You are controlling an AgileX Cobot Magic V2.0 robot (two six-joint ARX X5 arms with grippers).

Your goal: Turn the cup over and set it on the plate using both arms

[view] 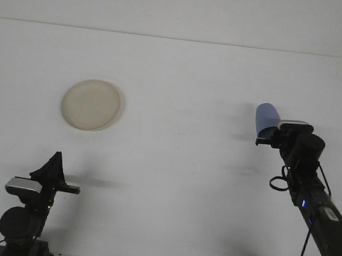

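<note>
The cup [267, 118] sits clamped in the right gripper [267, 136], far right of the plate [91, 104]; the left gripper [51, 168], jaws unreadable, is nearer the plate.

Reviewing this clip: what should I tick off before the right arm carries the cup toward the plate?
1. Cup held at the right pincer: ok, the cup's lower end sits at the pincer.
2. Grip firmness: cannot tell, the fingers are hidden behind the cup and wrist.
3. Plate free to receive the cup: ok, nothing lies on it.
4. Left pincer out of the way: ok, low at the near left, apart from the plate.
5. Table between cup and plate: ok, nothing lies there.
</note>
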